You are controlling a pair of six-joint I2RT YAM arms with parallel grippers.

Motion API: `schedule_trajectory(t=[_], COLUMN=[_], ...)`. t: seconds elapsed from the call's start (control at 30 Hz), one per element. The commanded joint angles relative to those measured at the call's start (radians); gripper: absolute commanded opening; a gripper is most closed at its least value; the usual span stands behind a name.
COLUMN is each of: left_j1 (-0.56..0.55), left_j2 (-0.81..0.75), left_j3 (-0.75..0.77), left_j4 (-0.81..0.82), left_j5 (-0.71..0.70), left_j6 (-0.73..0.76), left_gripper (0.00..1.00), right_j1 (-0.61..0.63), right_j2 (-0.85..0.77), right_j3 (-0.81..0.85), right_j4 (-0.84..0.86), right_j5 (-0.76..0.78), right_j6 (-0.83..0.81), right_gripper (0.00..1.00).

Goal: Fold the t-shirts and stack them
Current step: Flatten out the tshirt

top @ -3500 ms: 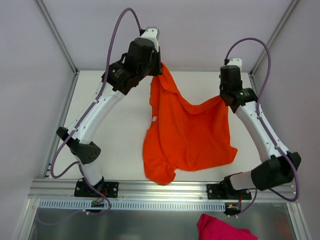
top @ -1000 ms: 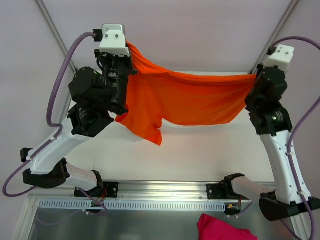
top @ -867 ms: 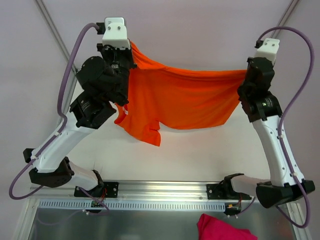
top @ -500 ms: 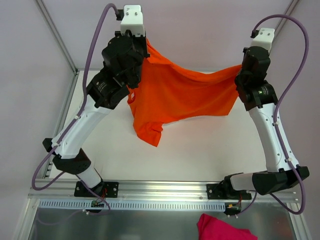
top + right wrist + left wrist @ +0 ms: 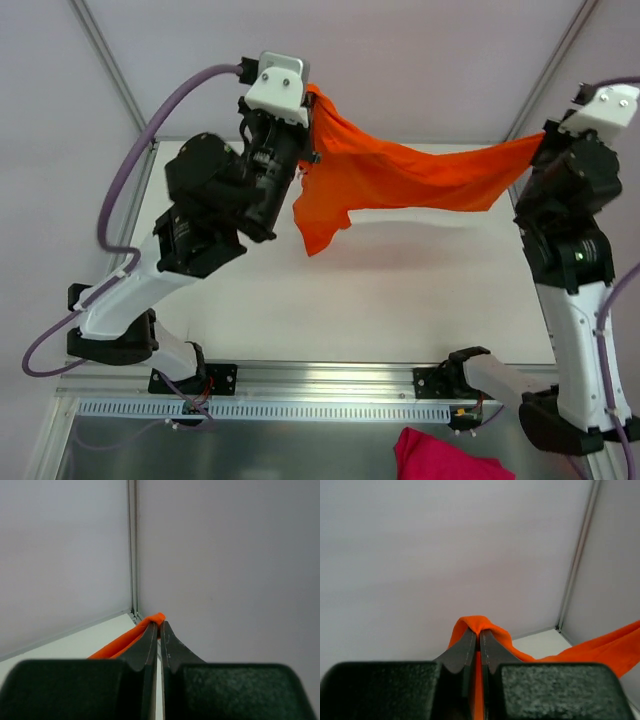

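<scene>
Between left hand (image 5: 478, 634) and right hand (image 5: 159, 626), each clamped on it, the t-shirt (image 5: 420, 178) hangs stretched.

The left arm (image 5: 130, 295) and right arm (image 5: 575, 330) are of one build: white tubular links, bulky black joint housings, and a white cap at each wrist. A purple cable (image 5: 205, 74) loops outside each arm, and black brackets (image 5: 185, 381) carry the bases. The fingers (image 5: 464, 652) are dark grey tapered blades on textured black blocks.
</scene>
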Motion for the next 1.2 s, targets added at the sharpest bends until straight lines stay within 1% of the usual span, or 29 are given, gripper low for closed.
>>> schedule_trajectory(t=[0.0, 0.03, 0.07, 0.1, 0.13, 0.17, 0.2, 0.23, 0.3, 0.33, 0.47, 0.5, 0.57, 0.6, 0.63, 0.67, 0.7, 0.73, 0.77, 0.8, 0.83, 0.87, 0.9, 0.97, 1.07, 1.1, 1.13, 1.17], left_j1=[-0.146, -0.172, -0.199, -0.247, -0.269, -0.289, -0.309, -0.347, -0.383, -0.41, -0.435, -0.434, -0.4, -0.372, -0.343, -0.288, -0.263, -0.206, -0.205, -0.146, -0.112, -0.079, -0.038, -0.019, 0.039, 0.071, 0.086, 0.099], left_j2=[-0.079, -0.08, -0.09, -0.096, -0.105, -0.122, -0.131, -0.152, -0.171, -0.183, -0.172, -0.171, -0.177, -0.18, -0.195, -0.209, -0.227, -0.27, -0.29, -0.304, -0.317, -0.314, -0.311, -0.288, -0.255, -0.24, -0.234, -0.222], left_j3=[-0.039, -0.047, -0.08, -0.111, -0.14, -0.186, -0.21, -0.237, -0.283, -0.295, -0.295, -0.297, -0.355, -0.376, -0.431, -0.465, -0.496, -0.531, -0.528, -0.516, -0.498, -0.476, -0.478, -0.493, -0.499, -0.498, -0.499, -0.502], left_j4=[0.412, 0.457, 0.511, 0.659, 0.735, 0.792, 0.901, 0.954, 1.037, 1.048, 1.057, 1.057, 1.103, 1.094, 1.075, 1.008, 0.935, 0.661, 0.47, 0.276, 0.105, -0.017, -0.115, -0.144, -0.246, -0.333, -0.373, -0.439], left_j5=[-0.138, -0.157, -0.174, -0.201, -0.215, -0.232, -0.243, -0.262, -0.281, -0.293, -0.312, -0.316, -0.333, -0.348, -0.364, -0.391, -0.401, -0.413, -0.413, -0.398, -0.378, -0.369, -0.365, -0.361, -0.327, -0.298, -0.28, -0.264], left_j6=[0.317, 0.409, 0.466, 0.527, 0.643, 0.687, 0.727, 0.797, 0.839, 0.856, 0.872, 0.876, 0.898, 0.869, 0.837, 0.791, 0.631, 0.508, 0.346, 0.01, -0.121, -0.214, -0.268, -0.273, -0.358, -0.445, -0.484, -0.554], left_gripper=[0.0, 0.0, 0.0, 0.0, 0.0, 0.0, 0.0, 0.0, 0.0, 0.0, 0.0, 0.0, 0.0, 0.0, 0.0, 0.0, 0.0, 0.0, 0.0, 0.0, 0.0, 0.0, 0.0, 0.0, 0.0, 0.0, 0.0, 0.0], right_j1=[0.01, 0.012, 0.013, 0.013, 0.013, 0.013, 0.012, 0.012, 0.012, 0.013, 0.012, 0.013, 0.013, 0.012, 0.012, 0.012, 0.012, 0.01, 0.012, 0.013, 0.013, 0.012, 0.012, 0.013, 0.013, 0.012, 0.013, 0.013], right_j2=[-0.13, -0.184, -0.207, -0.236, -0.288, -0.314, -0.338, -0.359, -0.41, -0.424, -0.442, -0.439, -0.436, -0.431, -0.425, -0.416, -0.407, -0.407, -0.408, -0.411, -0.417, -0.418, -0.418, -0.381, -0.318, -0.3, -0.272, -0.263], right_j3=[-0.042, -0.059, -0.068, -0.079, -0.091, -0.119, -0.131, -0.14, -0.157, -0.162, -0.154, -0.143, -0.136, -0.119, -0.105, -0.094, -0.093, -0.109, -0.138, -0.177, -0.248, -0.278, -0.307, -0.332, -0.334, -0.331, -0.331, -0.338], right_j4=[0.024, 0.006, -0.034, -0.051, -0.062, -0.073, -0.077, -0.082, -0.094, -0.094, -0.138, -0.154, -0.204, -0.24, -0.284, -0.388, -0.439, -0.499, -0.505, -0.501, -0.492, -0.46, -0.441, -0.426, -0.419, -0.436, -0.439, -0.436], right_j5=[0.051, 0.051, 0.054, 0.062, 0.063, 0.072, 0.08, 0.089, 0.111, 0.118, 0.14, 0.137, 0.125, 0.105, 0.083, 0.044, 0.02, -0.018, -0.026, -0.032, -0.037, -0.049, -0.056, -0.081, -0.138, -0.155, -0.173, -0.178], right_j6=[-0.025, -0.022, -0.016, -0.012, -0.019, -0.028, -0.044, -0.074, -0.107, -0.126, -0.11, -0.102, -0.068, -0.047, -0.013, 0.081, 0.134, 0.178, 0.211, 0.256, 0.269, 0.278, 0.28, 0.286, 0.287, 0.3, 0.309, 0.317], right_gripper=[0.01, 0.01, 0.01, 0.01, 0.01, 0.01, 0.01, 0.01, 0.01, 0.01, 0.01, 0.01, 0.01, 0.01, 0.01, 0.01, 0.01, 0.01, 0.01, 0.01, 0.01, 0.01, 0.01, 0.01, 0.01, 0.01, 0.01, 0.01])
